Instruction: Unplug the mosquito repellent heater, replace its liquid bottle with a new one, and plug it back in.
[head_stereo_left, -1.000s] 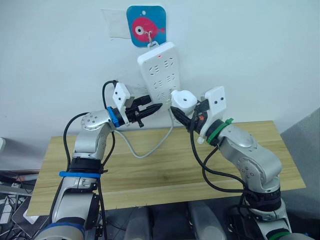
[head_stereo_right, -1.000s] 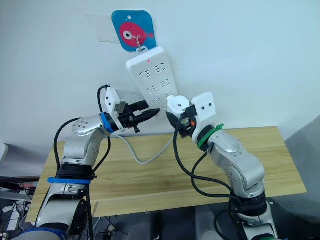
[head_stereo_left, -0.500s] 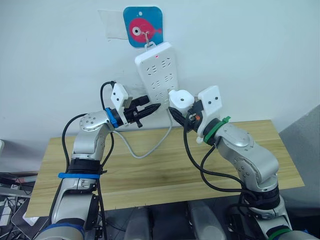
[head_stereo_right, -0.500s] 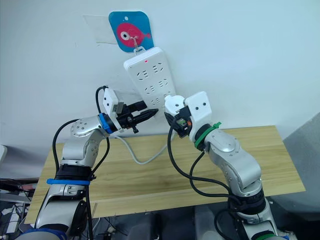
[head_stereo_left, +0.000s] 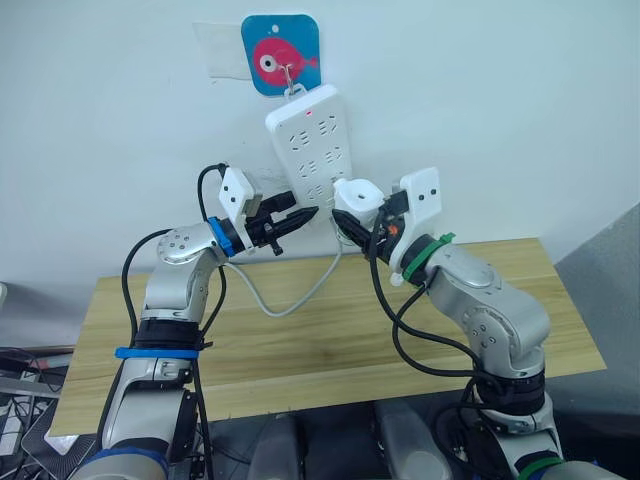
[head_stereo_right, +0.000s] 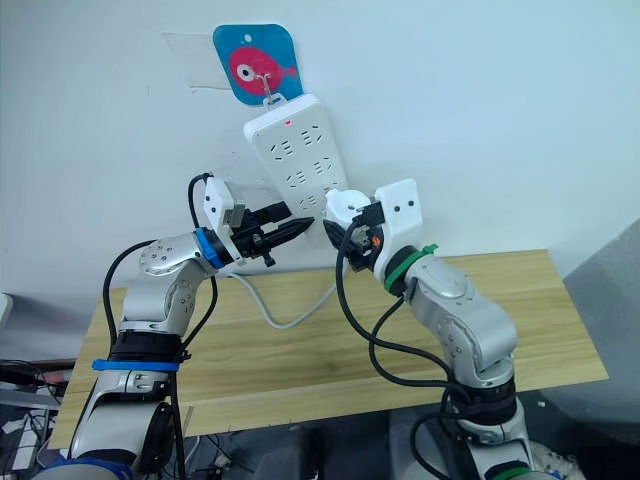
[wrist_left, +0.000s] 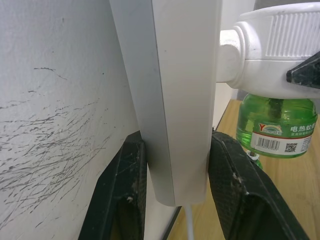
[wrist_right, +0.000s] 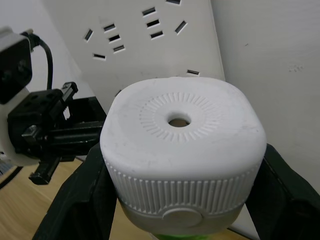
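The heater (wrist_right: 182, 162), green bottle (wrist_left: 276, 126) screwed under it, sits pressed against the lower end of the power strip (head_stereo_left: 309, 140) hanging on the wall. The right gripper (wrist_right: 180, 200) clamps it by both sides. The left gripper (wrist_left: 175, 182) pinches the strip's bottom edge. To seat the plug well, I'd hold the strip rigid and push straight in, without twisting.
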